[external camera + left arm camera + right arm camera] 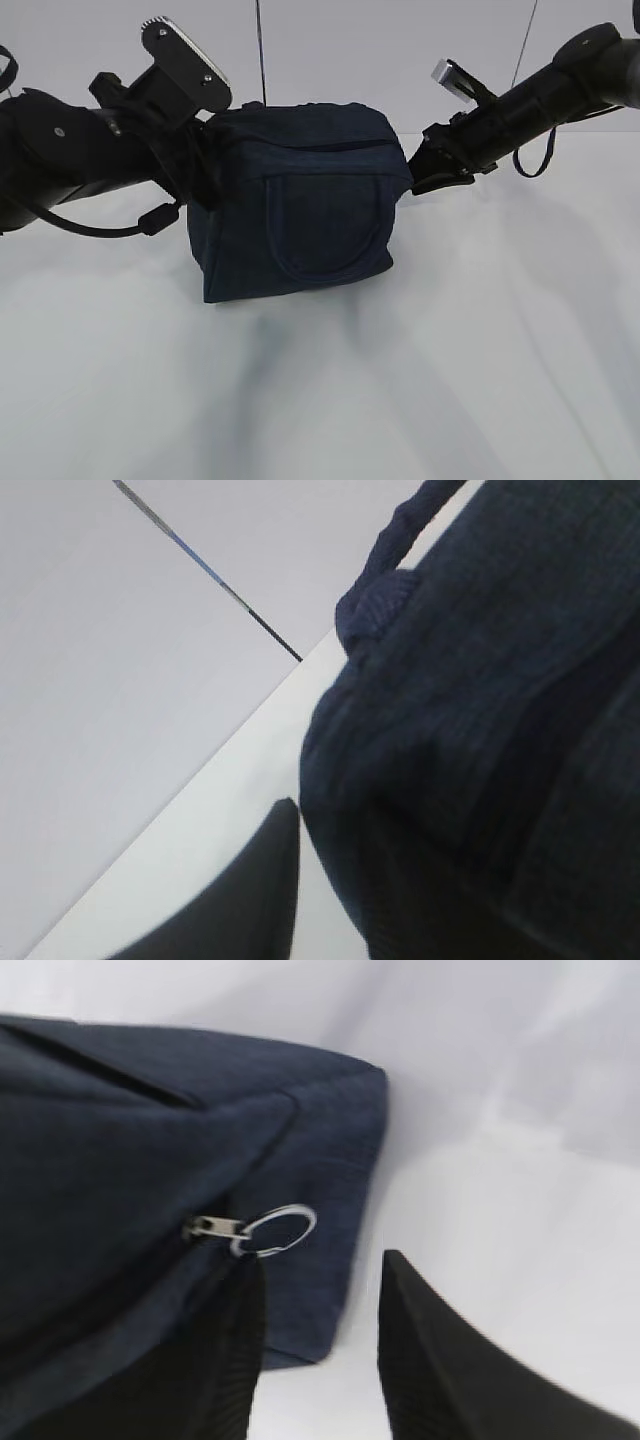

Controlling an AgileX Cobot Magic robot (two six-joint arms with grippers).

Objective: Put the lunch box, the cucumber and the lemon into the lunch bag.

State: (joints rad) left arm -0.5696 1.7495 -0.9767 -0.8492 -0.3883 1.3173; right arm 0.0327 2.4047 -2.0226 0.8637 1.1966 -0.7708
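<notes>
The dark navy lunch bag (300,210) stands on the white table with its top zipper closed. My left gripper (197,168) is at the bag's left side. In the left wrist view one black finger (255,890) stands a narrow gap away from the bag (480,730), and the other finger is hidden. My right gripper (420,165) is at the bag's right end, open (322,1260), with nothing between its fingers. Its left finger lies just under the silver ring pull (275,1228). The lunch box, the cucumber and the lemon are out of view.
The white table (450,350) spreads in front of and beside the bag. A loop handle (320,225) hangs on the bag's front face. Thin cables (260,50) run up the pale wall behind.
</notes>
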